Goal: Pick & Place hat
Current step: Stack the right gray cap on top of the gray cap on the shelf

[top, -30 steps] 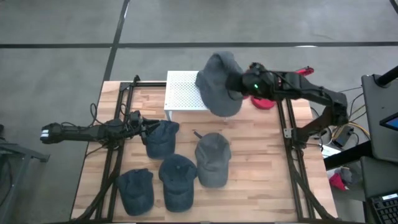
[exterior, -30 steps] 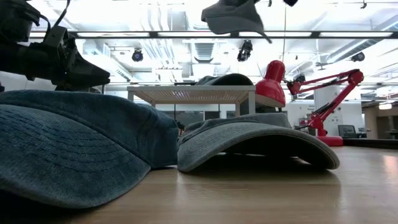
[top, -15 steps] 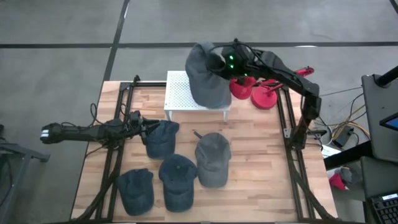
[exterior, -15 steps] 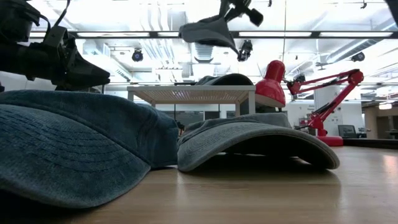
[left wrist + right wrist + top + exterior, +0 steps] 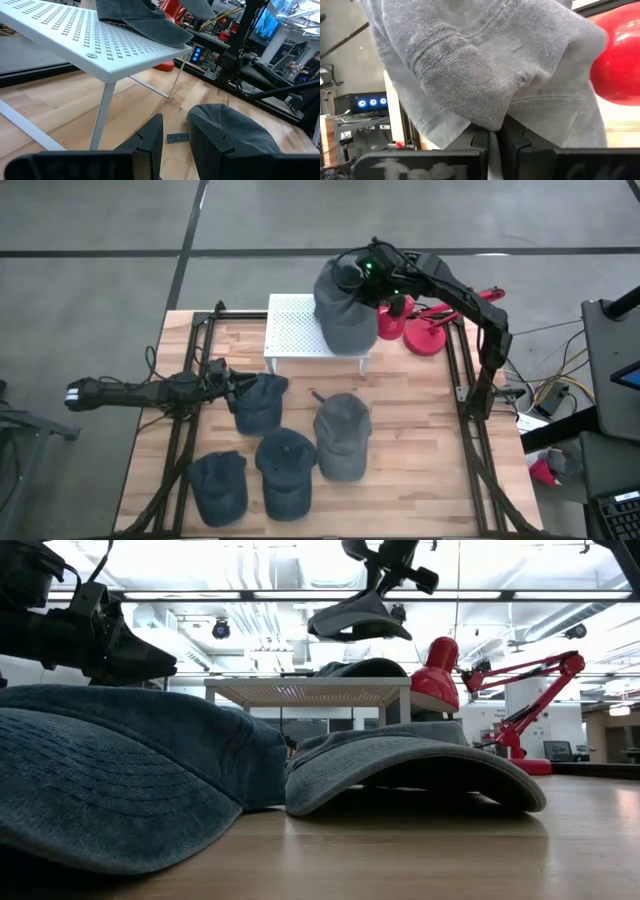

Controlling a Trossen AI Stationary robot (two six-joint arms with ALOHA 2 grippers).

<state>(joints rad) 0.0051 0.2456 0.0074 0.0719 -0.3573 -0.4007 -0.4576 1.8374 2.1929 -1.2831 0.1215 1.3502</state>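
Observation:
My right gripper (image 5: 372, 272) is shut on a grey hat (image 5: 345, 310) that hangs over the right part of the white perforated stand (image 5: 298, 330). In the low view the hat (image 5: 360, 620) is above the stand top (image 5: 300, 690), where another dark hat (image 5: 362, 668) rests on its rim. My left gripper (image 5: 226, 376) waits open at the table's left, just above a blue cap (image 5: 260, 402) that lies crown up on the wood. A grey cap (image 5: 343, 436) and two more blue caps (image 5: 285, 472) (image 5: 218, 486) lie nearer the near edge. My right gripper (image 5: 495, 145) pinches a bunched fold of the grey hat's cloth (image 5: 492, 122) beside a stitched seam, between its two fingers. In the low view the fingers (image 5: 385, 575) come from above, slanting down. The hat hangs below them, lifted clear of the stand, brim (image 5: 322, 628) tipped down.
A red desk lamp (image 5: 420, 332) stands just right of the stand, close to the right arm. A small dark piece (image 5: 316, 394) lies on the wood between stand and grey cap. Black frame rails (image 5: 190, 430) run along both table sides.
My right gripper has carried the grey hat from the stand's right side toward the far edge and left, over the stand, turning as it went. The hat has then come down toward the stand top, its brim still pointing toward the near edge.

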